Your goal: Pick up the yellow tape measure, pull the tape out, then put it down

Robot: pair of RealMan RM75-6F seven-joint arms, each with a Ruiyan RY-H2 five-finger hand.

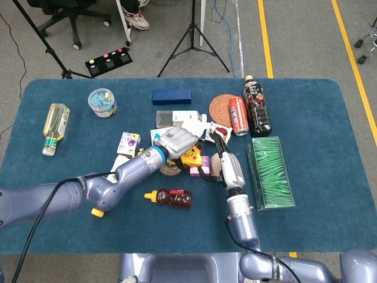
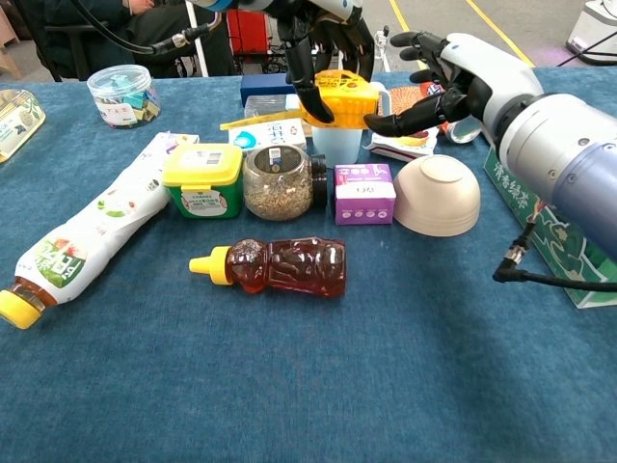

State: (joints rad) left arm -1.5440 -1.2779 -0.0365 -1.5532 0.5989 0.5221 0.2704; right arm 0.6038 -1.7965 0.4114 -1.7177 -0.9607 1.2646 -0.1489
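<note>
Left hand (image 2: 323,43) fingers clamp the yellow tape measure (image 2: 345,100) from above; right hand (image 2: 439,82) fingers spread just beside it

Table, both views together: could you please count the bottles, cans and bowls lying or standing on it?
Bottles: 4 (oil bottle, dark drink bottle, honey bottle, yellow-capped bottle)
Cans: 1 (red can)
Bowls: 1 (white bowl)
Total: 6

Matt blue cloth covers the tabletop (image 2: 289,386). The honey bottle (image 2: 280,267) is glossy clear plastic, the yellow tape measure (image 2: 345,104) smooth hard plastic, the bowl (image 2: 439,196) matt and pale. The right hand (image 2: 453,87) has black fingers and a glossy silver shell.
</note>
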